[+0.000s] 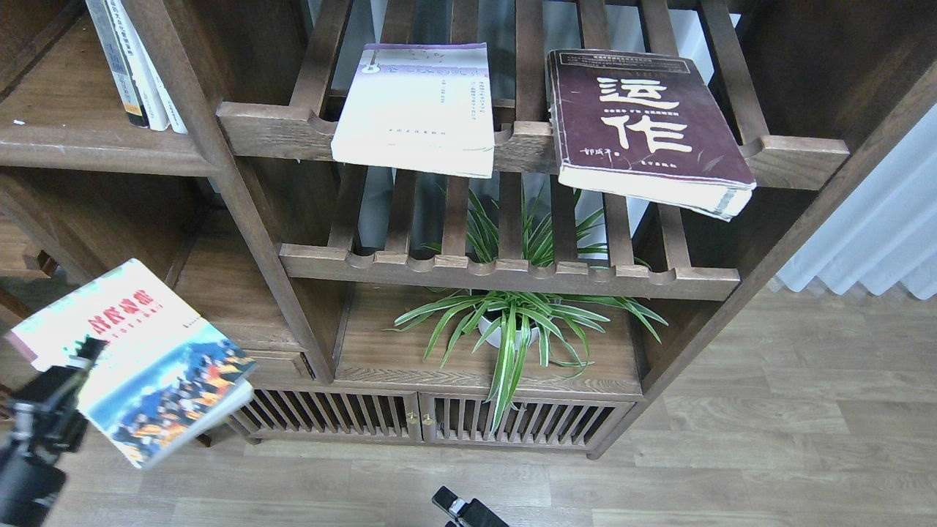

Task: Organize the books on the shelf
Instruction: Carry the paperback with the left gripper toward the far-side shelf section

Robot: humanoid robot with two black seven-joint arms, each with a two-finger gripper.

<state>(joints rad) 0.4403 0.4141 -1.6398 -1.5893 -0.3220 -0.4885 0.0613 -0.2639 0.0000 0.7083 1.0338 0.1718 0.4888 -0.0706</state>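
My left gripper [82, 360] is at the lower left, shut on the left edge of the green-yellow paperback with the colourful picture [154, 366], and holds it tilted in the air in front of the bookcase. The white paperback with the purple top strip [417, 110] lies flat on the upper slatted rack and overhangs its front rail. The thick maroon book with cream characters [644, 124] lies to its right on the same rack and also overhangs. The flat solid-board shelf [66, 124] is at the upper left. Only the tip of my right gripper [460, 508] shows at the bottom edge.
Slim white- and grey-spined books [135, 66] stand on the flat shelf's right end. A spider plant in a white pot [512, 326] stands on the lower board under a second slatted rack [512, 274]. Slatted cabinet doors [417, 421] are at the bottom. A white curtain [871, 219] hangs at the right.
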